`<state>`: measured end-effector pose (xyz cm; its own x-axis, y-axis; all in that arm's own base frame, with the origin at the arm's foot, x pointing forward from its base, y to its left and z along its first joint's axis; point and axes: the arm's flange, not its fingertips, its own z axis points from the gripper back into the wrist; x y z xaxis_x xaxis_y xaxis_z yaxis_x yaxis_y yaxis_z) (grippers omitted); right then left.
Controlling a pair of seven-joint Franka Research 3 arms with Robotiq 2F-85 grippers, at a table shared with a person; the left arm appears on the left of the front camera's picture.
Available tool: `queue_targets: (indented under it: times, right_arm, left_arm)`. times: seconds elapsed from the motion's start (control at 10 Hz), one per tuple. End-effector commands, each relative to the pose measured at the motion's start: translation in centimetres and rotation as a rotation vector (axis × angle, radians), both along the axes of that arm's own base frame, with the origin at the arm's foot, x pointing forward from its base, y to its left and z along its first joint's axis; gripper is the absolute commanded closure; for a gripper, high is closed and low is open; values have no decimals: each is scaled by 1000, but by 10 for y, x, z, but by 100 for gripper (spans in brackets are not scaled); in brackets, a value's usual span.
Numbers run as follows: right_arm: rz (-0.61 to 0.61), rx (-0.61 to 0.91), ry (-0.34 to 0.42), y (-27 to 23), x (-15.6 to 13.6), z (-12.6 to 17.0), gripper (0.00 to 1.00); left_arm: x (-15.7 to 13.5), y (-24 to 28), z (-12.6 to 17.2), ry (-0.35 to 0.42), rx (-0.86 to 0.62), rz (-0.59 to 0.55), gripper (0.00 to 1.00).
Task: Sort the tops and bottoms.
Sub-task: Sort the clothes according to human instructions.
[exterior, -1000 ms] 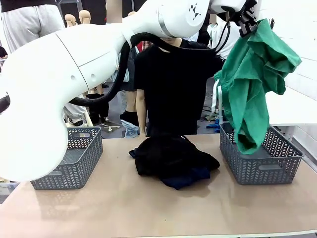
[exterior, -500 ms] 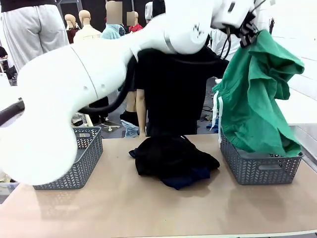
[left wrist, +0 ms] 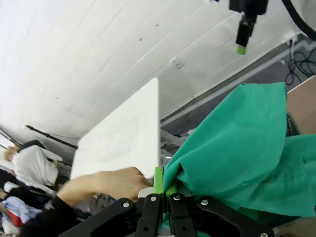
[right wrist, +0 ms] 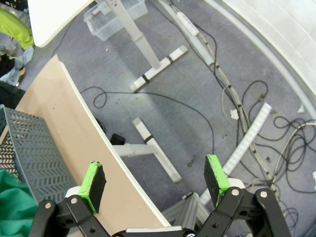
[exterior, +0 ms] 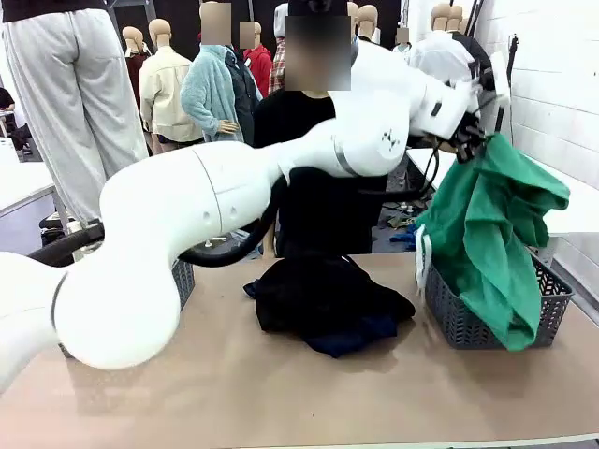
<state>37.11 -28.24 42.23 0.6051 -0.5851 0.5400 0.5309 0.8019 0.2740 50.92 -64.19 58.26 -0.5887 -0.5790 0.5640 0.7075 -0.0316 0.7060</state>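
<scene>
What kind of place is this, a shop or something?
More likely a robotics lab or test workshop: a white robot arm holds teal-green bottoms at a grey basket on a plain table, and loose cables trail across the floor.

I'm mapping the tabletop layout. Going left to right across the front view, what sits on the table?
left grey basket, partly behind the left arm → pile of dark clothes → right grey basket. The teal-green bottoms, held by the left pincer, hang over that right basket, so they get no separate place.
</scene>
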Motion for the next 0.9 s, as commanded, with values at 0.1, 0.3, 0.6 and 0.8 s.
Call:
queue_targets:
  times: [0.1,0.3,0.6,0.8]
  right_arm:
    - [8,-18,2,2,-3,0,0]
    - [8,-18,2,2,-3,0,0]
    - [8,-18,2,2,-3,0,0]
    - [8,-18,2,2,-3,0,0]
  left_arm:
    - [70,-72,-15,124,79,37,100]
    - [64,-59,-26,122,117,66,100]
    - [18,-5,-59,98,80,29,100]
    - [18,-5,-62,109,93,41,100]
